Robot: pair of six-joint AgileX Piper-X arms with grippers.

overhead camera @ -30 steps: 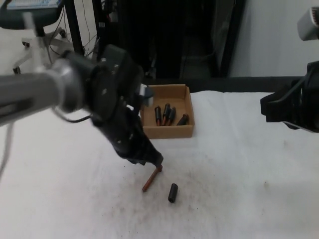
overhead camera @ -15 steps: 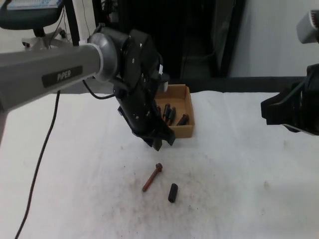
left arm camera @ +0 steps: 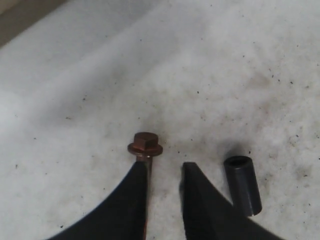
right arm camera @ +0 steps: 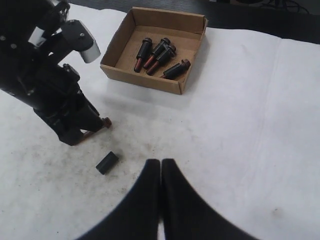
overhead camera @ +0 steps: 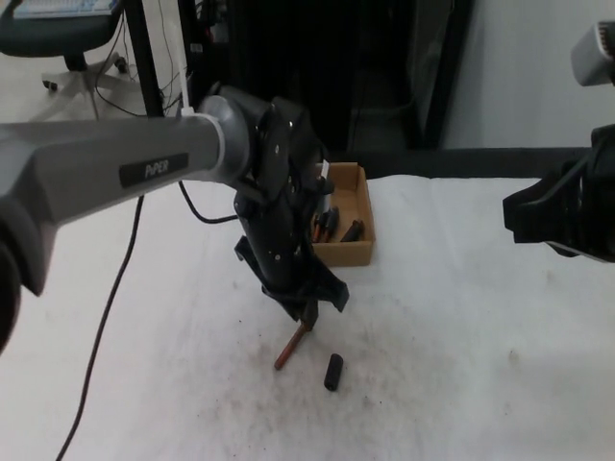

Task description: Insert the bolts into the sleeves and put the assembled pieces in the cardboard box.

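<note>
We record four black-sleeved bolts (right arm camera: 160, 52) in the brown cardboard box (right arm camera: 142, 80); near it, left gripper (left arm camera: 165, 167) parted at a coppery hex bolt (left arm camera: 145, 145), right gripper (right arm camera: 160, 162) closed.

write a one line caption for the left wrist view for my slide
Open left gripper low over the bench, a copper-coloured bolt at one fingertip, a loose black sleeve lying beside the other.

Coppery metal bolt (left arm camera: 145, 146), matt black sleeve (left arm camera: 243, 184), brown cardboard box (right arm camera: 153, 83)
</note>
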